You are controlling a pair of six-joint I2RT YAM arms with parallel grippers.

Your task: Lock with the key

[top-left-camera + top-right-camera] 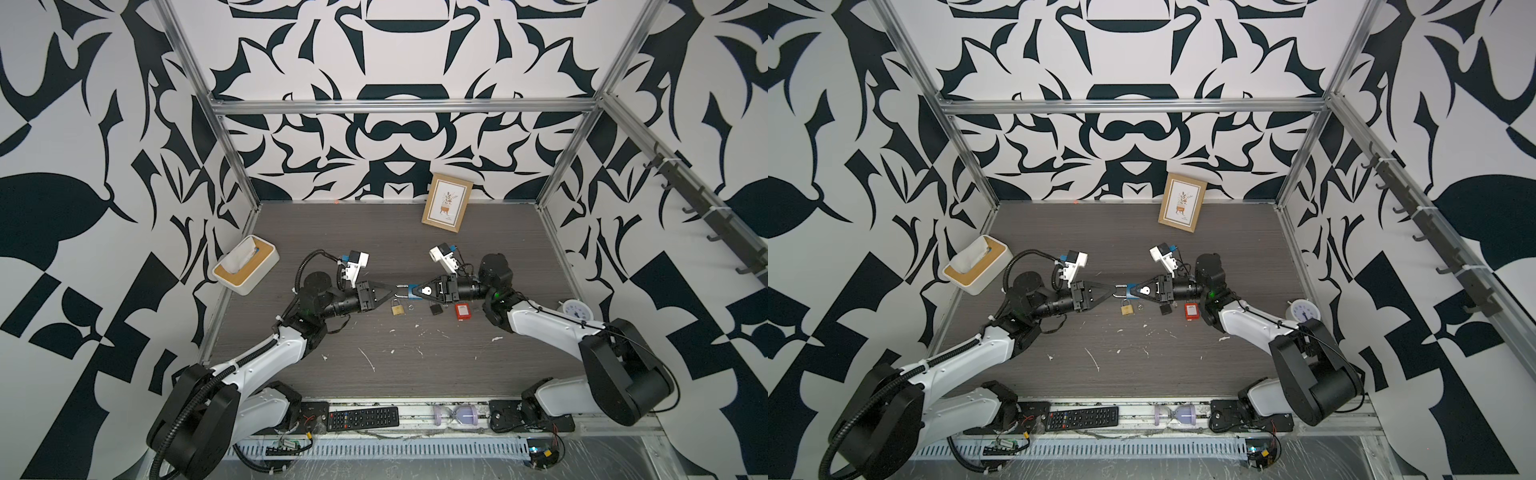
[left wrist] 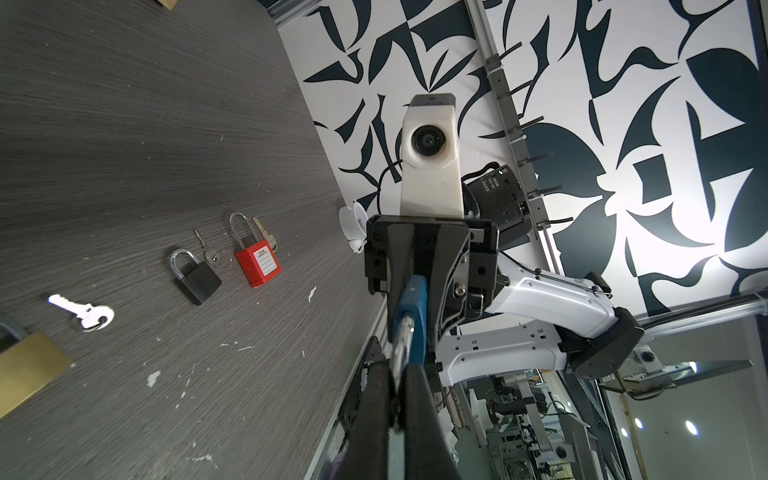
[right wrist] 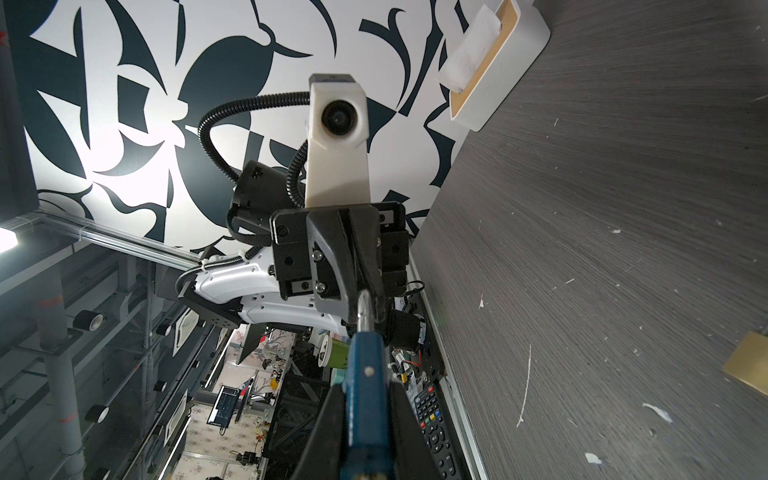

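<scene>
While right gripper grips blue padlock body, left gripper clenched on shackle, facing it.

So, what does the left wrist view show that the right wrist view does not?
Only left wrist: the black padlock, the red padlock and a loose silver key. Only right wrist: the tissue box and the remote control. Both: the blue padlock and a corner of the brass padlock.
</scene>
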